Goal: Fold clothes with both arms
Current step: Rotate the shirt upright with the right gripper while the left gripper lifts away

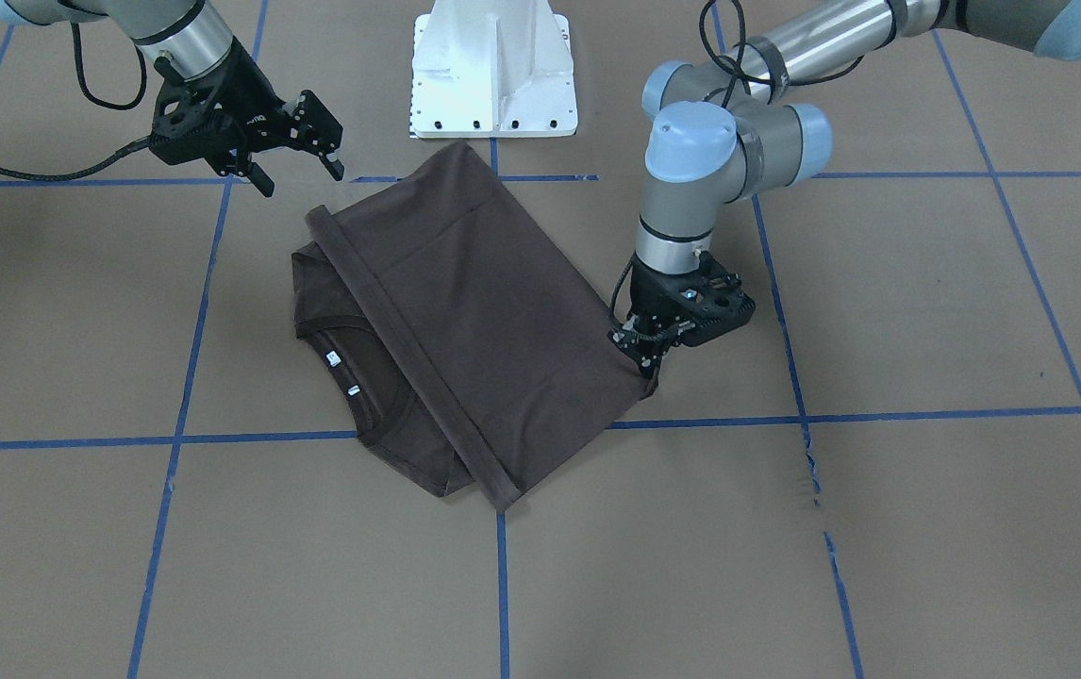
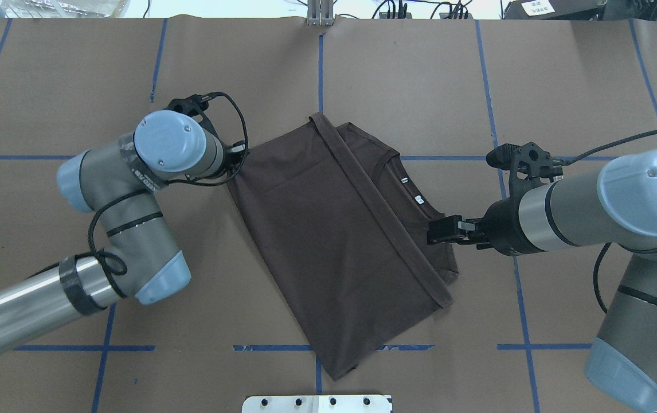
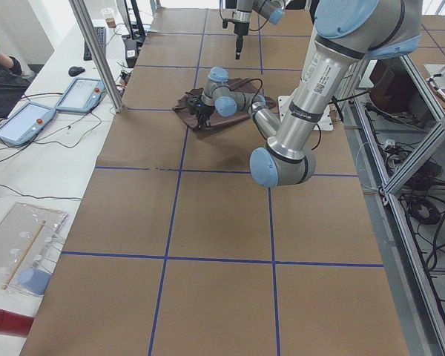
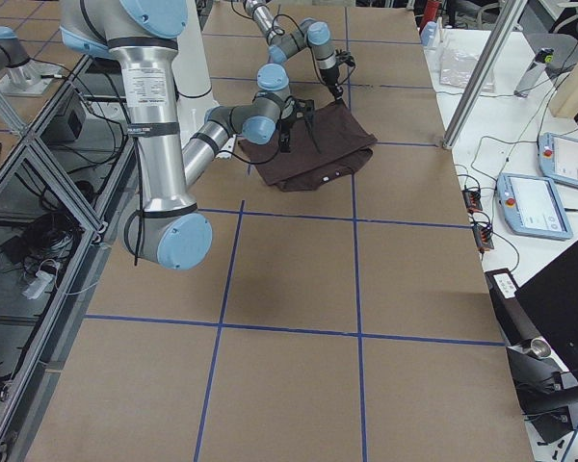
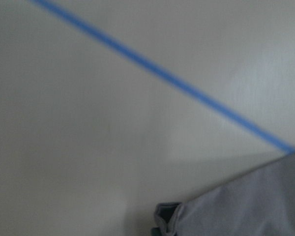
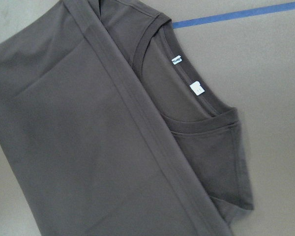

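The dark brown T-shirt (image 1: 484, 311) lies on the table, folded over itself, with a hem band running across it and the collar with white tags (image 1: 333, 358) showing beside the fold. It also shows in the overhead view (image 2: 328, 241) and the right wrist view (image 6: 78, 137). My left gripper (image 1: 646, 361) is down at the shirt's corner and looks shut on it; the left wrist view shows that bunched corner (image 5: 169, 219). In the overhead view it is hidden under the wrist. My right gripper (image 1: 303, 181) is open and empty, in the air beside the collar side (image 2: 434, 232).
The white pedestal base (image 1: 493, 66) stands at the robot's edge, close to the shirt. Blue tape lines (image 1: 880, 415) grid the brown table cover. Tablets (image 3: 22, 122) and a metal post (image 3: 96, 52) stand along the operators' side.
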{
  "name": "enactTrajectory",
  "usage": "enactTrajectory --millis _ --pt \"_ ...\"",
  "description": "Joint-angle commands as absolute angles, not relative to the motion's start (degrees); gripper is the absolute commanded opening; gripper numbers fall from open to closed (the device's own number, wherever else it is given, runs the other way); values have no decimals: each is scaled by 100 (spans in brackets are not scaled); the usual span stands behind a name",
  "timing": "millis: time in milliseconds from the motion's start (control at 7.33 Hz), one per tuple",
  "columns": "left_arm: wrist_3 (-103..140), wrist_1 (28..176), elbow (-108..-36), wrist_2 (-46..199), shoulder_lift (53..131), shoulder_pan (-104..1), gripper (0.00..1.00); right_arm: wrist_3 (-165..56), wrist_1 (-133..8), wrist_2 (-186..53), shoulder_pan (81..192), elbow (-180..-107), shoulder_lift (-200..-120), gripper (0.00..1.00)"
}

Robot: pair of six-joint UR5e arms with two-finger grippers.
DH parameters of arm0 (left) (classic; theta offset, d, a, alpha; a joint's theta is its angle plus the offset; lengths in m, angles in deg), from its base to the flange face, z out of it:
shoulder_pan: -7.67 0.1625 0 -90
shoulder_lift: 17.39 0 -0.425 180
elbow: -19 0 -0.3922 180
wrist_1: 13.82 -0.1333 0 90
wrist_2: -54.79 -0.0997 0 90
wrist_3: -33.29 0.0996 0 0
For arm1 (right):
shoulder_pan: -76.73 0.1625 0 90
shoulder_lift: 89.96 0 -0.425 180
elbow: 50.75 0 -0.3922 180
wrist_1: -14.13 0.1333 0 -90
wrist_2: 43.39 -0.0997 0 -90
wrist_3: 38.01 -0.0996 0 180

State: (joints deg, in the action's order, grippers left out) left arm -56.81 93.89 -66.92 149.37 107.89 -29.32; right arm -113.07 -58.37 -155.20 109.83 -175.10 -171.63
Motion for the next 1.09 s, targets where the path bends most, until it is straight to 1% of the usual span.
enactTrajectory --millis 0,136,409,546,682,819,955 --pt "-4813 10425 -4850 14936 11755 -3424 0 -11290 -5838 -15492 11004 -17442 -17152 100" --pt "-4722 10969 -4188 14936 12178 -3460 0 -11281 -5838 -15483 11004 -17389 -17143 100" --pt "-4686 11623 -3623 14927 12524 -3452 0 -11237 -5829 -15439 11022 -17354 -17126 100" --pt "-4678 11904 -3428 14814 12525 -3452 4 -11228 -5838 -15378 11013 -17336 -17125 100" --pt "-4390 11950 -3365 14543 12525 -3460 99 -11219 -5838 -15352 11022 -17301 -17125 100" --pt "-4335 11959 -3416 14549 12525 -3565 100 -11219 -5864 -15352 11057 -17171 -16995 100" --pt "-4291 11916 -3530 14627 12525 -3749 100 -11219 -5882 -15317 11057 -16830 -16689 100"
